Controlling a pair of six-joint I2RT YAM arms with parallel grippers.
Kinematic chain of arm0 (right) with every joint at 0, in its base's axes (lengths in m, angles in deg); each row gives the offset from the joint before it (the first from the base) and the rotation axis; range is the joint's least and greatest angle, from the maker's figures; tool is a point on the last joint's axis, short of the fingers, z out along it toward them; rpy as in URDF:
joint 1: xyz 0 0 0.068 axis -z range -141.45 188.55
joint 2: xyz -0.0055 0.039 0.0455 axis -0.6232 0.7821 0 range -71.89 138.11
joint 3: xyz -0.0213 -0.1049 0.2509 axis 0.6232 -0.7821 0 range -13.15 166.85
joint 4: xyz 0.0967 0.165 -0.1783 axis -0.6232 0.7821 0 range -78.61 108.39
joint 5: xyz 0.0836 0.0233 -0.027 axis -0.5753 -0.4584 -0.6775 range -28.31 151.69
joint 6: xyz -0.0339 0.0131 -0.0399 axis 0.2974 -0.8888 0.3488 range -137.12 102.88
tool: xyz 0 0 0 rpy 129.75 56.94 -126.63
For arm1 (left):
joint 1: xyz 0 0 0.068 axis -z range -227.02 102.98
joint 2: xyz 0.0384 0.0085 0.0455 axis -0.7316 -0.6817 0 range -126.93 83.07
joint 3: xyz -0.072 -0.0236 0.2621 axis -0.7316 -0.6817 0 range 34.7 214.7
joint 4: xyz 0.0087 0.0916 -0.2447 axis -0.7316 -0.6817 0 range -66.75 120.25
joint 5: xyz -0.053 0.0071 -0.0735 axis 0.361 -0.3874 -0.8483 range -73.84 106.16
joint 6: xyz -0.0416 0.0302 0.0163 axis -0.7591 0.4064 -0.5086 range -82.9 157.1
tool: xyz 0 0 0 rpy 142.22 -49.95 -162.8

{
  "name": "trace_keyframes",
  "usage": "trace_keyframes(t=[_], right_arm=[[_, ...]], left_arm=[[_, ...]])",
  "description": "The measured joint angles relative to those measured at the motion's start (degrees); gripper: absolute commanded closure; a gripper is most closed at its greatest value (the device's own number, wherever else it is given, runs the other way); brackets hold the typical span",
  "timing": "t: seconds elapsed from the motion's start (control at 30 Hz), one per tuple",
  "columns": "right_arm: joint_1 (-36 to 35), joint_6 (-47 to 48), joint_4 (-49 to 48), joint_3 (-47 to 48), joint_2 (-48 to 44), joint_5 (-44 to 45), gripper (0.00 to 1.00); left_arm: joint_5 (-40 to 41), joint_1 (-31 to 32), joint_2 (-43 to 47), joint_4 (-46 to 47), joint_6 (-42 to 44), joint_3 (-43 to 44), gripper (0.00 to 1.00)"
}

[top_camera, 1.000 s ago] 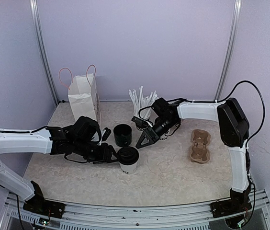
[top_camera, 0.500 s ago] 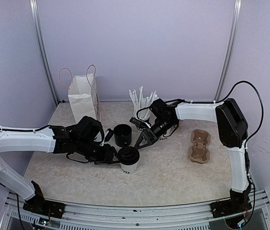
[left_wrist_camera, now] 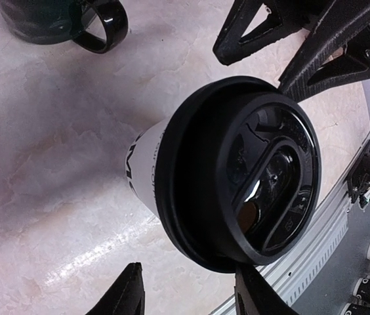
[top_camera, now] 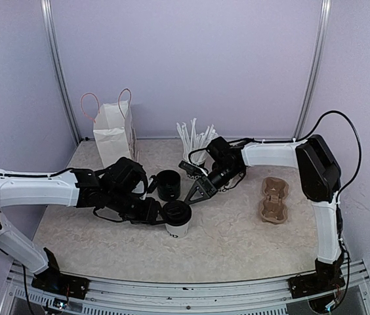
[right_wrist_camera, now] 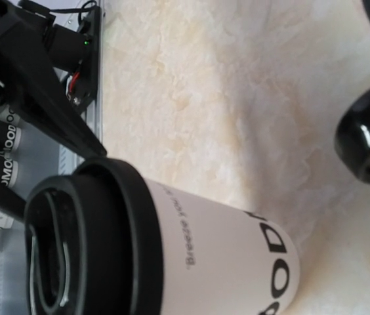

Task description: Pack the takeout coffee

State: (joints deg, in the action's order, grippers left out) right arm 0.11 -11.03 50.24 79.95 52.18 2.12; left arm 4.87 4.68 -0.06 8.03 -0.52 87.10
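Observation:
One takeout coffee cup (top_camera: 177,226), white with black lettering and a black lid (top_camera: 176,211), stands upright at the middle front of the table. It fills the left wrist view (left_wrist_camera: 147,164) and the right wrist view (right_wrist_camera: 224,256). My left gripper (top_camera: 157,211) is level with the lid on its left, jaws open. In the left wrist view (left_wrist_camera: 191,298) one fingertip (left_wrist_camera: 256,295) meets the lid's rim (left_wrist_camera: 191,216) and nothing sits between the fingers. My right gripper (top_camera: 192,195) points down at the lid from the back right, open and empty. Its fingers do not show in its own view.
A squat black mug (top_camera: 168,184) with a handle (left_wrist_camera: 103,26) stands just behind the cup. Behind that are a black cup of white straws (top_camera: 194,141) and a white paper bag (top_camera: 115,133). A brown cardboard cup carrier (top_camera: 274,199) lies at the right.
The left arm has slid a little right toward the cup. The right gripper has barely moved. Both sets of jaws have narrowed slightly.

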Motion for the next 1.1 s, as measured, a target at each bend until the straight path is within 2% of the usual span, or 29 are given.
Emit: trace_keyframes(t=[0.17, 0.3, 0.6, 0.8, 0.9, 0.93, 0.97, 1.1], right_arm=[[0.2, 1.6, 0.6, 0.0, -0.6, 1.0, 0.41], [-0.1, 3.7, 2.4, 0.1, -2.1, 5.3, 0.36], [0.0, 8.6, 6.3, 2.0, -7.2, 11.7, 0.33], [0.0, 14.1, 7.8, 1.7, -11.6, 11.3, 0.31], [-0.1, 18.1, 8.2, 0.1, -14.4, 10.8, 0.26], [-0.2, 19.5, 8.2, -0.7, -15.6, 11.0, 0.22], [-0.4, 20.9, 8.1, -1.6, -17.0, 11.4, 0.19], [-2.8, 26.2, 7.6, -3.8, -22.1, 13.9, 0.14]], left_arm=[[2.9, 1.0, -0.2, -2.8, 1.5, 2.2, 0.5], [7.0, 1.8, -0.2, -7.4, 3.2, 5.9, 0.46], [9.9, 1.7, 2.0, -13.0, 7.6, 16.5, 0.37], [15.0, 0.3, 3.3, -13.9, 10.4, 17.1, 0.25], [18.4, -0.6, 4.5, -12.7, 11.7, 15.7, 0.14], [19.6, -0.9, 5.2, -12.3, 12.2, 15.2, 0.04], [20.8, -1.2, 5.8, -12.0, 12.5, 15.1, 0.02], [25.7, -2.4, 8.3, -8.4, 14.6, 15.1, 0.01]])
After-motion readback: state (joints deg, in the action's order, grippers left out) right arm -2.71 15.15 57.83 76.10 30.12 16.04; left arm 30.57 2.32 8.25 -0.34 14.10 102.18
